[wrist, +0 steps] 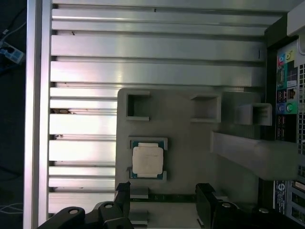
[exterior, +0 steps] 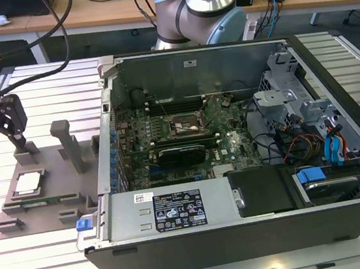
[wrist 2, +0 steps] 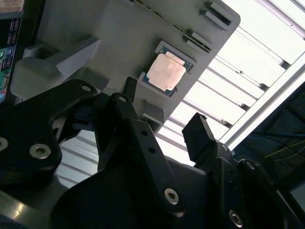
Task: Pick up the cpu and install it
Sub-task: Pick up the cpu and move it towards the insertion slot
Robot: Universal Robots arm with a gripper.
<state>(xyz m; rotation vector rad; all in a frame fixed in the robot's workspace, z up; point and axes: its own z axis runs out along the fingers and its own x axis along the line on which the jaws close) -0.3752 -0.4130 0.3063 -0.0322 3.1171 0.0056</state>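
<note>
Hanging spread and empty, the gripper [wrist: 163, 187] holds its 2 fingers [wrist: 124, 198] just short of the cpu [wrist: 147, 160], which lies flat, square and untouched in a recess of the grey fixture tray [wrist: 190, 157], ahead of the gap and nearer 1 finger than the other.

The cpu [wrist: 147, 159] has a pale silver top with a thin green border. It looks warm-tinted in the second wrist view. The tray [wrist: 190, 143] is plain matt grey. The gripper [wrist: 164, 195] is black with silver screw heads. The table [wrist: 143, 47] is bright silver, striped by parallel grooves. The computer case [exterior: 259, 239] is black outside and grey metal inside. Its circuit board [exterior: 234, 144] is green, and its clips [exterior: 311, 176] are blue.
</note>
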